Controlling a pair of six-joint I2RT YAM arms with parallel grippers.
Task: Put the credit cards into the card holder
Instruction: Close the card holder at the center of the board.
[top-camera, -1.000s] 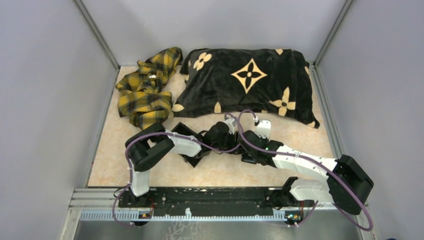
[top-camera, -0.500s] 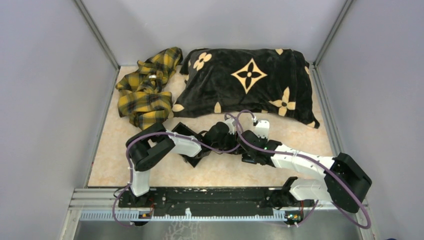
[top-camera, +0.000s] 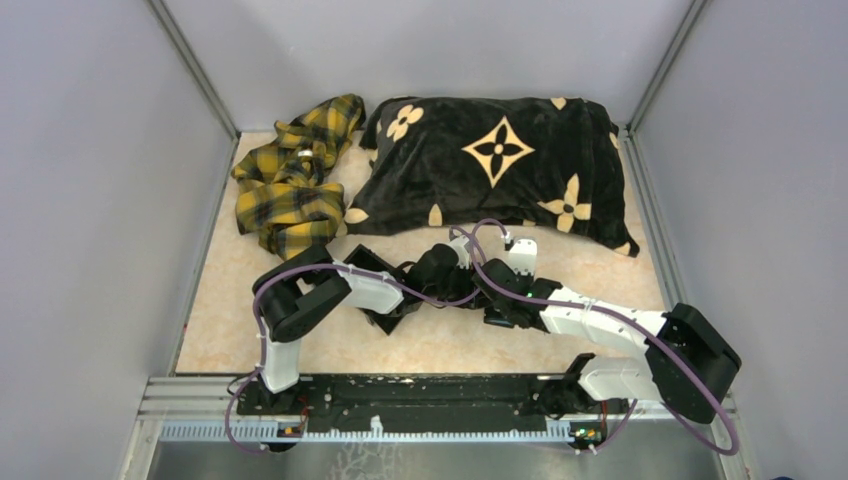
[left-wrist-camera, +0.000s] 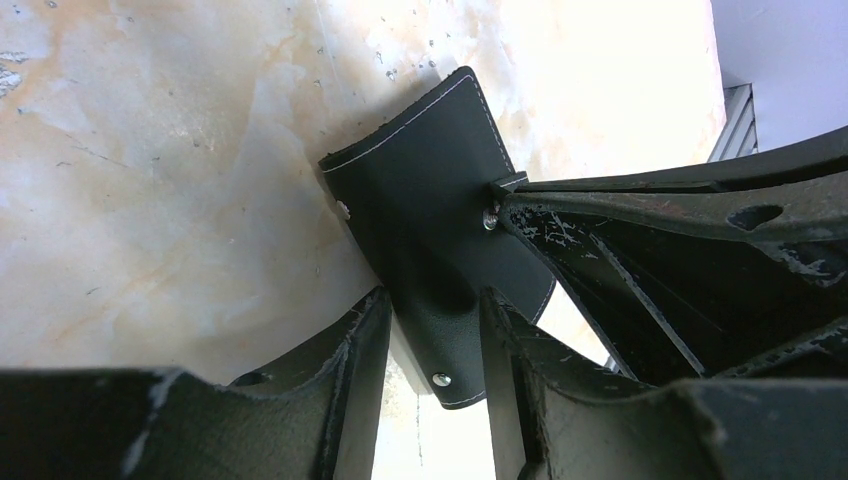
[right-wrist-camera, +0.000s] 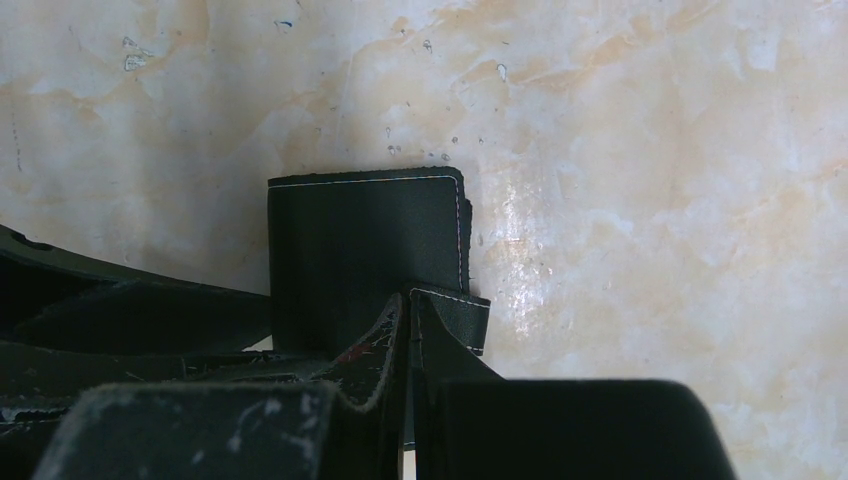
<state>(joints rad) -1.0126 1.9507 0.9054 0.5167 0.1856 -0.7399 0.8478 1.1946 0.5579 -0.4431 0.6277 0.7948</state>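
Left gripper (left-wrist-camera: 435, 305): half spread; the fingers are open over the card holder (left-wrist-camera: 430, 220), apparently to stop it sliding.
Right gripper (right-wrist-camera: 407, 315): pressed together at the holder's stitched flap edge, judged to be placed there for lifting it open; whether leather is pinched cannot be told.
Holder's place: laid flat on the marbled table (right-wrist-camera: 650, 150), mid-table, just near of the pillow (top-camera: 500, 160).
Holder's look: black leather, white stitching, metal snaps, outer face shown.
Credit cards: none seen.

Two-arm manipulator. Left arm (top-camera: 335, 290) and right arm (top-camera: 610, 330): white link shells, black rounded joint housings. Purple cable (top-camera: 478, 232) looped along each. Both bolted to a black base rail (top-camera: 420, 392). Fingers (left-wrist-camera: 350, 400): black, tapered, paint scuffed pale at the edges.
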